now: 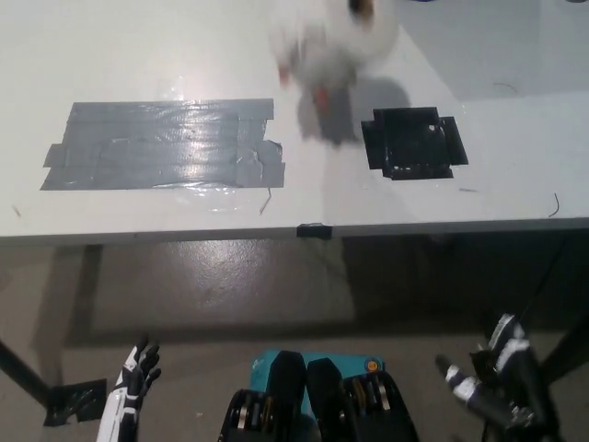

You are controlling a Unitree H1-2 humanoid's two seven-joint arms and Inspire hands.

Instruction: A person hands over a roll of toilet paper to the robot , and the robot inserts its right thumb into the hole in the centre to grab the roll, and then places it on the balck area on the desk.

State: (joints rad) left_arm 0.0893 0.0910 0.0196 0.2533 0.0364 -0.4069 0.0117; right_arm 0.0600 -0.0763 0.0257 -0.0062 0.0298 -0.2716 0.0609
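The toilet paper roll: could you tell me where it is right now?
In the head view, the toilet paper roll is a blur at top centre above the table, up-left of the black area.

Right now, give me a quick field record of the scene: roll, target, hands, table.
roll: toilet paper roll, motion-blurred, in the air above the far part of the table, apparently held by a person's hand, itself too blurred to make out
target: black area on the table, right of centre, nothing on it
other marking: grey tape patch, left part of the table
table: white
left hand: white, low at lower left, below table edge, fingers apart, holding nothing
right hand: black, low at lower right, fingers apart, holding nothing
handover: not yet done
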